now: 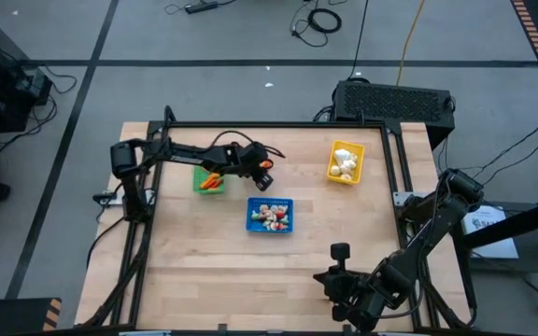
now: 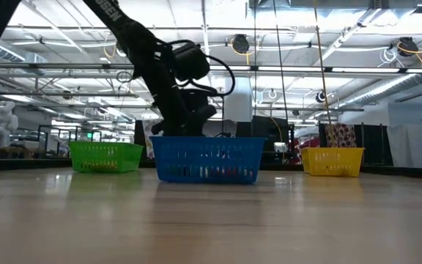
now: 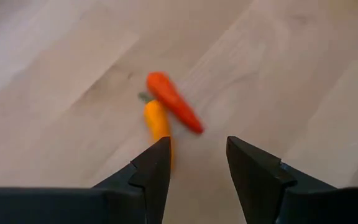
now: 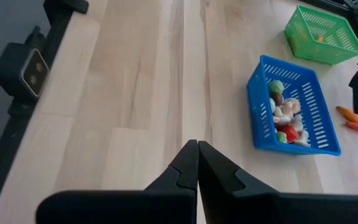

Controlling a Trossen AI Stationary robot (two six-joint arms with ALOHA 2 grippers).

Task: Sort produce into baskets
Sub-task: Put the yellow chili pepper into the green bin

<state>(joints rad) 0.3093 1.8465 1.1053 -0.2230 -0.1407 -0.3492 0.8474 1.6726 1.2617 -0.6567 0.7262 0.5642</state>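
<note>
Seen from above, the left gripper (image 1: 263, 177) hangs over the pale wooden surface (image 1: 204, 271) in the upper middle of the frame, just right of the small green perforated plastic basket (image 1: 200, 179) and just above the blue perforated plastic basket (image 1: 253, 216). Its jaws stand open with nothing between them. In the left wrist view the two dark fingers (image 3: 156, 167) frame a slim red-orange toy carrot (image 3: 173, 102) and a yellower orange toy carrot (image 3: 157, 124), both lying loose on the bare surface and touching near their upper ends; the yellower one runs down toward the finger at lower left.

The green basket holds a few orange pieces (image 1: 212, 181), partly covered by the arm in the high view. The blue basket sits at the frame's centre, filled with mixed small red, white and green toy bits (image 1: 272, 216). The yellow perforated plastic basket (image 1: 352, 175) lies at the upper right of the surface and carries white rounded garlic-like bulbs (image 1: 344, 161).

In the low view the three baskets line up green, blue, yellow from left to right, with the left arm descending behind the blue one.

The right gripper (image 1: 336, 276) waits at the lower right of the high view, near the surface's front edge, well apart from all the baskets; its jaws are pressed together and hold nothing.
</note>
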